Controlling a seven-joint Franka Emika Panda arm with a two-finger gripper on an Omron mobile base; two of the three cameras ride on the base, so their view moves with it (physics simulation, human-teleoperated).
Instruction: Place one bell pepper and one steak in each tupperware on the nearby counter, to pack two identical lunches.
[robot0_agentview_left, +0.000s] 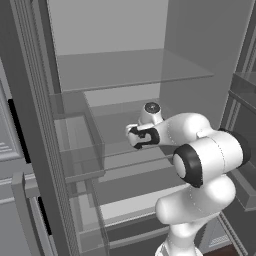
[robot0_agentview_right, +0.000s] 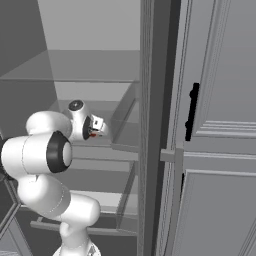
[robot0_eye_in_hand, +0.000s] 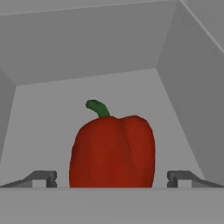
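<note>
Hand view gives me the claw (robot0_eye_in_hand: 112, 178) spread wide, one dark fingertip (robot0_eye_in_hand: 41, 178) on each side of a red bell pepper (robot0_eye_in_hand: 113, 151) that stands upright with its green stem up, on a grey fridge shelf (robot0_eye_in_hand: 52, 113) boxed in by grey walls; I cannot tell whether the tips touch it. From the left base view I see my white arm (robot0_agentview_left: 200, 160) reaching into the open fridge between the shelves, while the right base view adds a grey panelled cabinet door (robot0_agentview_right: 220, 100) with a black handle (robot0_agentview_right: 191, 111) just beside the fridge
</note>
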